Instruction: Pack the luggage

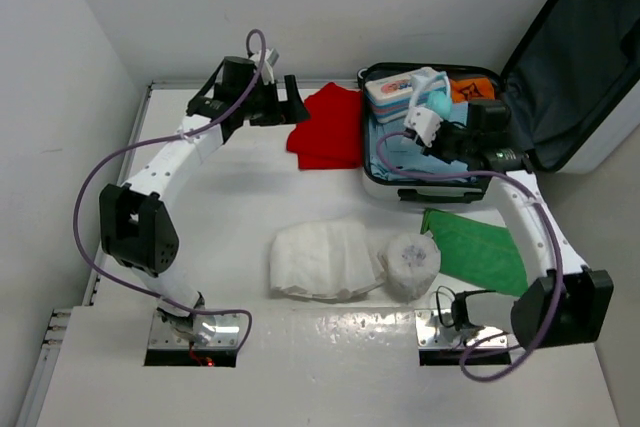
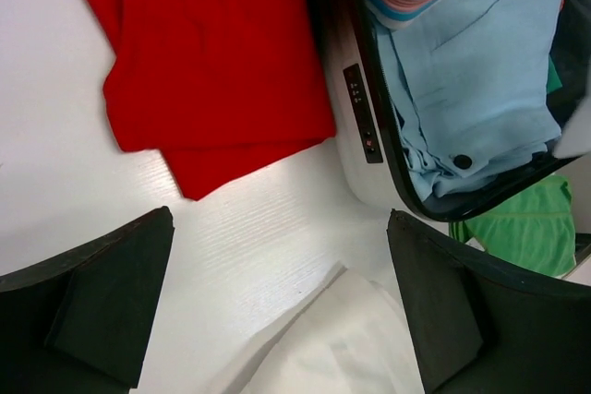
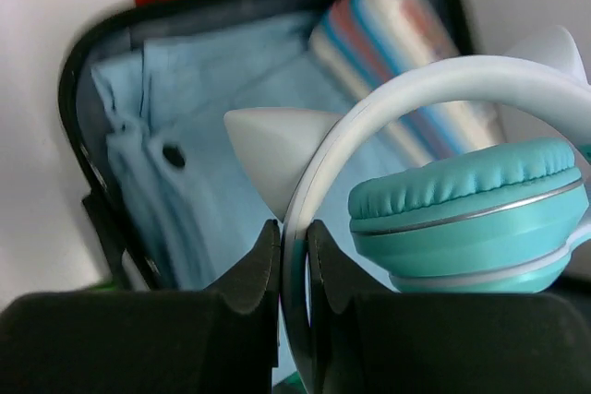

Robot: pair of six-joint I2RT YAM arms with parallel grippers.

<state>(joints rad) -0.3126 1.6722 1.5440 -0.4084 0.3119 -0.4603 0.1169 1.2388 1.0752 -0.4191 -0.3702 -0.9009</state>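
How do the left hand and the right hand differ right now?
The left hand is wide open and empty; the right hand is shut on the white band of teal cat-ear headphones. The left hand hangs over the table beside the red garment; the right hand is over the open suitcase. Both have dark fingers.

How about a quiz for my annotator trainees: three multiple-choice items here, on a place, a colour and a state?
1. The red cloth lies: A on the table, left of the luggage; B in the luggage; C in a gripper.
2. The headphones' pad is: A orange; B black; C teal.
3. The left gripper is: A shut on the red cloth; B open, empty; C out of view.
Answers: A, it lies on the table beside the shell; C, the right wrist view shows teal; B, its fingers stand wide apart with nothing between.
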